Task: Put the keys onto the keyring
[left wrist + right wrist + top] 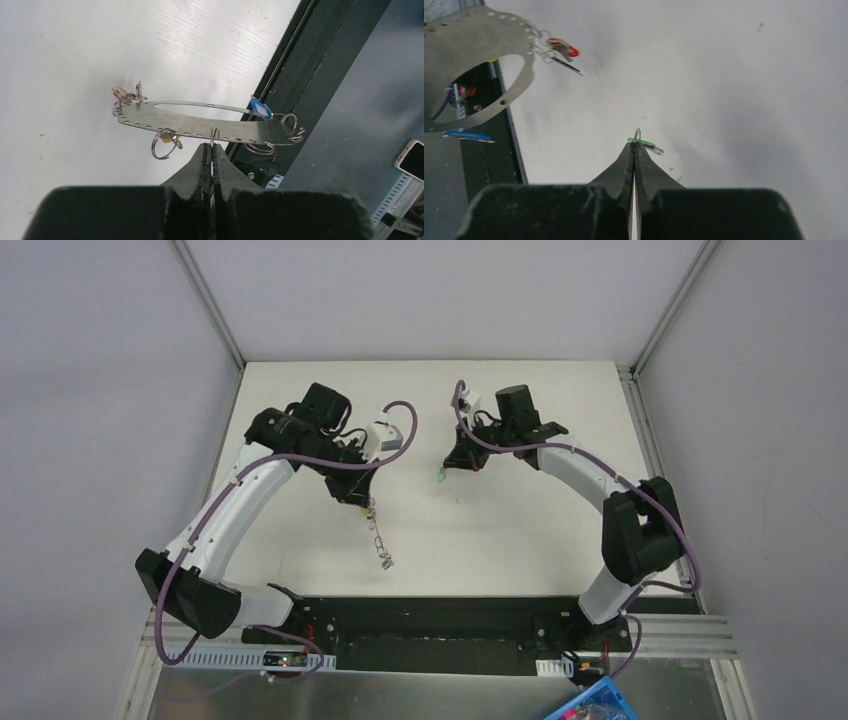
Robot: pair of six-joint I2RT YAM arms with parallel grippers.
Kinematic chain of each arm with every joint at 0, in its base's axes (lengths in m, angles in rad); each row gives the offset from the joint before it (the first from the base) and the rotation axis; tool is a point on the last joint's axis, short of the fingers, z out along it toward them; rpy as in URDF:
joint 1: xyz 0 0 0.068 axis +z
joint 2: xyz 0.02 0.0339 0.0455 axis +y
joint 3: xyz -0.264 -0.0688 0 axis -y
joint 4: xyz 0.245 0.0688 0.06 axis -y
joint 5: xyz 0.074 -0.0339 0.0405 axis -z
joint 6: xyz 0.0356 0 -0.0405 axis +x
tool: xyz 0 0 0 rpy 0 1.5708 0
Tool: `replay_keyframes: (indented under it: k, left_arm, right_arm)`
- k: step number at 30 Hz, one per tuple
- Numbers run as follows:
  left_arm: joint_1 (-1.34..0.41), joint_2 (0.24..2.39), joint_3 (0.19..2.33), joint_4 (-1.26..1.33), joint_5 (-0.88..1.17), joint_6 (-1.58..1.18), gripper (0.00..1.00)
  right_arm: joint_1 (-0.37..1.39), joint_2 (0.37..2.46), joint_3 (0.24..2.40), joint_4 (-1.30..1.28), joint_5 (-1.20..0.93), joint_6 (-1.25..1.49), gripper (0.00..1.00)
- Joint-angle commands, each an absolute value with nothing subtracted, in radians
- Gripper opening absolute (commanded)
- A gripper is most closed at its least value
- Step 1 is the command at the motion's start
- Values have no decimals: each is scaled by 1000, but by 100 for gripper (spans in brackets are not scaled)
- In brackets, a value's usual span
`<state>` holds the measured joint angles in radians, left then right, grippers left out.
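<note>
The keyring is a flat oval metal plate (pixel 200 117) with holes round its rim and several split rings hanging from it. My left gripper (pixel 211 147) is shut on one of those split rings and holds the plate (pixel 378 537) in the air; in the top view it hangs below the gripper. A red key (pixel 119 92), a blue key (pixel 260 107) and a yellow key (pixel 172 135) hang on the plate. My right gripper (pixel 635 145) is shut on a small ring carrying the green key (pixel 641 143), to the right of the plate (pixel 474 35).
A black rail (pixel 450 620) runs along the table's near edge, with grey metal sheet below it. A phone (pixel 412 157) lies on that sheet. A blue object (pixel 590 705) sits at the bottom right. Aluminium posts frame the table's back corners.
</note>
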<state>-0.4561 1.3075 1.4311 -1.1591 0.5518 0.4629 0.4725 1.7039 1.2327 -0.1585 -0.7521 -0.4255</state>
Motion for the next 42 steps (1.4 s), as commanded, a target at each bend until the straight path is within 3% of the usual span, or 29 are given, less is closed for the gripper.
replay_keyframes:
  k: [1,17,33,42]
  left_arm:
    - [-446,1352,1503,-1107,626,475,0]
    - [-459,1486,1616,-958,803,362,0]
    - [-550,1462,1588,-868,714,349,0]
    - [-554,1465,1568,-808,766,330,0]
  right_arm:
    - [463,1590,1196,-133,-937,-479,0]
    - [436,1395,1200,-224,-1244,-433,0]
    - [469,1389,1138,-26,-1267,-201,0]
    - [482,1401,1095,99,-1282,-105,0]
